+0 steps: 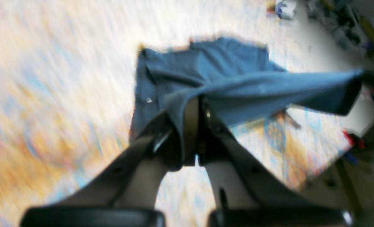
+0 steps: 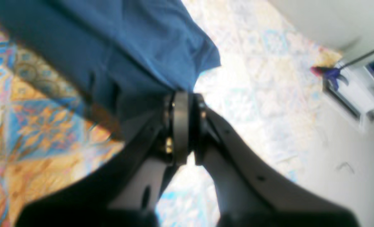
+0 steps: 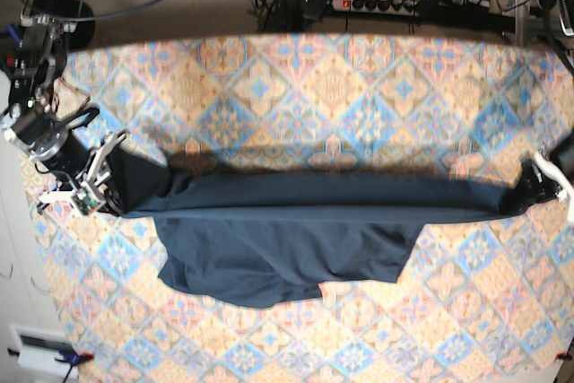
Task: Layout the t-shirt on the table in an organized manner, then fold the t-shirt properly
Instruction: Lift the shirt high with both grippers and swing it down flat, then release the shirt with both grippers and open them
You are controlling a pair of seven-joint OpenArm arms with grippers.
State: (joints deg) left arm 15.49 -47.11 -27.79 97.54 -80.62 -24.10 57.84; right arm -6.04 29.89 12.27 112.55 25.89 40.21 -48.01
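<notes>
The plain dark navy-blue soft cloth t-shirt (image 3: 287, 230) hung stretched between both arms, its lower part drooping onto the tile-patterned pastel tabletop (image 3: 359, 87). The left end effector (image 1: 191, 132) and the right end effector (image 2: 180, 126) were each pressed together, pinching an end of its top edge. It looked light and floppy, best held by its edges.

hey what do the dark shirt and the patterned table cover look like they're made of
The t-shirt looks like soft matte knit, probably cotton: it sags and creases between the left gripper and right gripper. The table cover seems a printed cloth, flat and without gloss; its fibre can't be told.
</notes>
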